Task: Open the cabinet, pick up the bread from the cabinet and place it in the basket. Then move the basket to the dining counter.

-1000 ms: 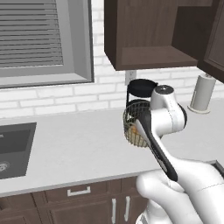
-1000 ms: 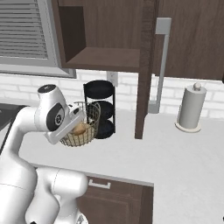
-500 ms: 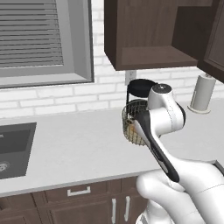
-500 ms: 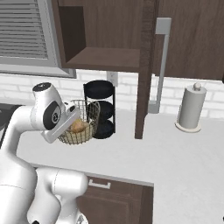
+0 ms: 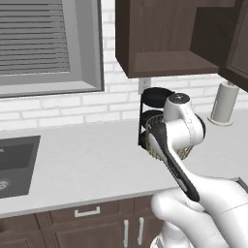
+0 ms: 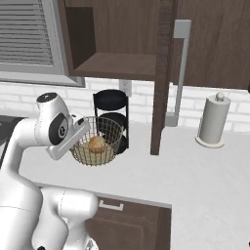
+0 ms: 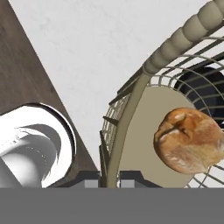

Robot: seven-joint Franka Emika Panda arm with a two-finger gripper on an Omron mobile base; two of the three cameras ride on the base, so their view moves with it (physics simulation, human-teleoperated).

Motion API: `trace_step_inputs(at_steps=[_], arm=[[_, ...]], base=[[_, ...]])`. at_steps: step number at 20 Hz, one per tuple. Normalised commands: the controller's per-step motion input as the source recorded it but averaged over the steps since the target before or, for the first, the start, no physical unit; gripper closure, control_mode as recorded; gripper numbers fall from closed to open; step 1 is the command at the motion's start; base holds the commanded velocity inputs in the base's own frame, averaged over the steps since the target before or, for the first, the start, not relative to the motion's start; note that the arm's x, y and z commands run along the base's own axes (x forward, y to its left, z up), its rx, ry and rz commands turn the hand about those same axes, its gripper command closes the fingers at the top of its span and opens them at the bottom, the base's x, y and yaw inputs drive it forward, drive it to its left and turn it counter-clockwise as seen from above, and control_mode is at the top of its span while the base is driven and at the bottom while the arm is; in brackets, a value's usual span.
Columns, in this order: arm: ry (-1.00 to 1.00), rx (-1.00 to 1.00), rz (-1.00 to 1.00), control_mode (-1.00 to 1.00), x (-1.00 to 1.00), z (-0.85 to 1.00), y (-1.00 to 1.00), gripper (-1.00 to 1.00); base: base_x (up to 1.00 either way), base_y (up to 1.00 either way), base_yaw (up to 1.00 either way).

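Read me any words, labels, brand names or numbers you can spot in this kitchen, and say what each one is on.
No readable text anywhere.
The cabinet, basket, bread, black rack and paper towel roll are all plain, with no labels or numbers.

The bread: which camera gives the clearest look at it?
The hand view: the bread is large and sharp on the basket's pale bottom. The right base view shows it small, behind the wire mesh. In the left base view the arm covers most of the basket.
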Motion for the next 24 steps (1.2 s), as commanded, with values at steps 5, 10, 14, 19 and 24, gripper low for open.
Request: trace_step_inputs(at_steps=[5, 10, 14, 19, 24], arm=[[0.00, 0.00, 0.01, 1.00, -0.13, 0.00, 0.00, 1.00], [0.00, 0.00, 0.00, 1.00, 0.00, 0.00, 0.00, 1.00], [0.00, 0.00, 0.00, 1.00, 0.00, 0.00, 0.00, 1.00], [0.00, 0.00, 0.00, 1.00, 0.00, 0.00, 0.00, 1.00], [0.00, 0.00, 0.00, 1.00, 0.00, 0.00, 0.00, 1.00]], base=[[-0.26, 0.00, 0.02], [-0.63, 0.09, 0.15], [-0.39, 0.23, 0.52], [-0.33, 0.26, 0.88], [-0.31, 0.13, 1.00]])
